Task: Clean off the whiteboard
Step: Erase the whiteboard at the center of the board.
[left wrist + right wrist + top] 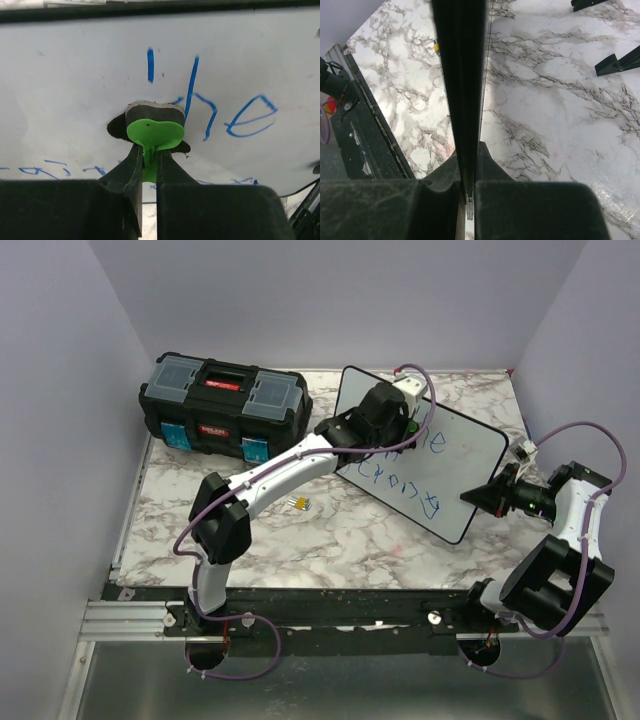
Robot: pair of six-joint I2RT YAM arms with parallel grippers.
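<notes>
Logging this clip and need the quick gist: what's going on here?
The left claw pinches a small green eraser and appears to press its pad against the whiteboard, right beside the blue lettering. The right claw is clamped on the board's edge, steadying it. Two lines of writing are on the board, so the erasing is far from finished.
</notes>
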